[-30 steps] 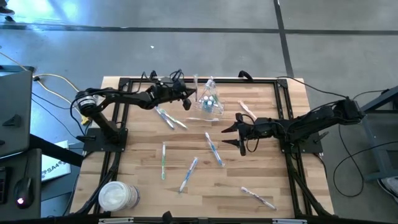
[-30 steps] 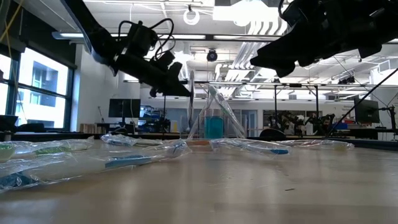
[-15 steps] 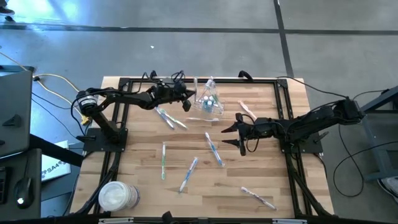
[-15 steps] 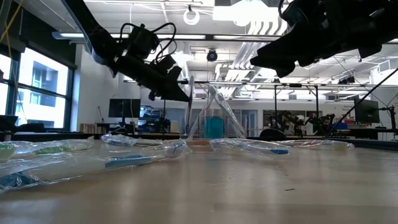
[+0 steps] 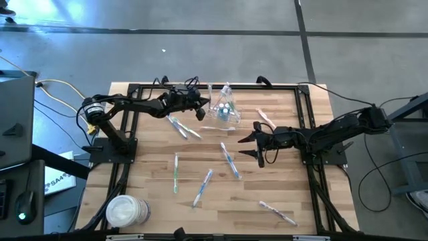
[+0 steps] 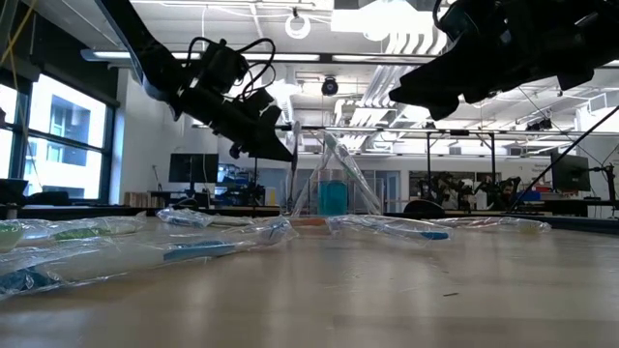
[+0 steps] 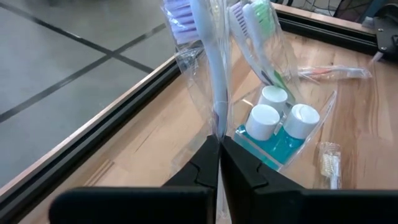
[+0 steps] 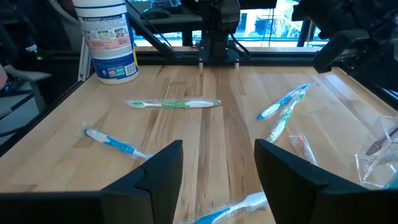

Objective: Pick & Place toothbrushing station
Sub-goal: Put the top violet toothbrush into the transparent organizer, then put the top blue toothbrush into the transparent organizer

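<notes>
My left pincer (image 7: 219, 163) pinches a wrapped white toothbrush (image 7: 208, 56) over the clear cup (image 7: 283, 134); the slippery wrap could slide. Right pincer (image 8: 217, 171) waits open.

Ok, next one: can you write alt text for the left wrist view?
The left end effector, fingers closed on a wrapped white toothbrush, holds it at a clear plastic cup on the wooden table. The cup holds white-capped tubes and a green toothbrush.
</notes>
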`<act>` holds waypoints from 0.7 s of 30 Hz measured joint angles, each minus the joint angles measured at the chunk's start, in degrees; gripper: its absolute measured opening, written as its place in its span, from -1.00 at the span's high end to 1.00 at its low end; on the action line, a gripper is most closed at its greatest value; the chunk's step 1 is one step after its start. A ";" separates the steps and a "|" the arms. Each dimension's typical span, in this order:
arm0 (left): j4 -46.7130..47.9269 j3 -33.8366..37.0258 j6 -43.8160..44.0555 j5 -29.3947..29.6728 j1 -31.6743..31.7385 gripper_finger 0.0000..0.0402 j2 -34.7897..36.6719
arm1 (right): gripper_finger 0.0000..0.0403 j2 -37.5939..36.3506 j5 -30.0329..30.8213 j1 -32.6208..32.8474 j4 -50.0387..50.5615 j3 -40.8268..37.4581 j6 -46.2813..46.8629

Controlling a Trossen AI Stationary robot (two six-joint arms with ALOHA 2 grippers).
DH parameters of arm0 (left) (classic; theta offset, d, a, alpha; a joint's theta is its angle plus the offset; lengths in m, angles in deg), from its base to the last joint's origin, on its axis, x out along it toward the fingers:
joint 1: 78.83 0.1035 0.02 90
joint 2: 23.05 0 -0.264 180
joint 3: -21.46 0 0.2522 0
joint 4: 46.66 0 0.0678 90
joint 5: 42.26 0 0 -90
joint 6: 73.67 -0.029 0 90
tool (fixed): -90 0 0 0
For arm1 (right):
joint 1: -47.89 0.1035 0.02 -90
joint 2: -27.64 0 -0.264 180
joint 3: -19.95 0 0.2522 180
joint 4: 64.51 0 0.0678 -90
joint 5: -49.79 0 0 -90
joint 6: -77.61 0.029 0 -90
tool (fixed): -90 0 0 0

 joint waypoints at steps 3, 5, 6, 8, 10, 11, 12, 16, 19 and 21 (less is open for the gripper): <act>0.02 0.00 -0.11 -0.02 -0.01 0.92 0.00 | 0.05 0.00 0.00 0.00 0.00 0.00 0.00; 0.11 0.00 -0.46 -0.02 -0.10 0.89 0.00 | 0.05 0.00 0.00 0.00 0.00 0.00 0.00; 0.23 0.00 -1.56 -0.09 -0.11 0.87 0.00 | 0.05 0.00 0.00 0.00 0.00 0.00 0.00; 0.46 0.00 -4.08 -1.28 -0.11 0.82 0.00 | 0.05 0.00 0.00 0.00 0.00 0.00 0.00; 0.42 0.00 -4.61 -2.70 -0.13 0.74 0.00 | 0.05 0.00 0.00 0.00 0.00 0.01 0.00; 0.42 0.00 -4.40 -2.92 -0.13 0.70 0.00 | 0.05 0.00 0.00 0.00 0.00 0.00 0.00; 0.42 0.00 -4.30 -2.95 -0.13 0.66 0.00 | 0.05 0.00 0.00 0.00 0.00 0.00 0.00; 0.44 0.00 -4.24 -2.95 -0.13 0.48 0.00 | 0.05 0.00 0.00 0.00 0.00 0.02 0.00; 0.39 0.00 -4.19 -2.94 -0.13 0.36 0.00 | 0.05 0.00 0.02 0.00 0.00 0.01 0.00; 0.59 0.00 -2.22 -2.93 -0.12 0.30 0.00 | 0.05 0.00 0.00 0.00 0.00 0.01 -0.01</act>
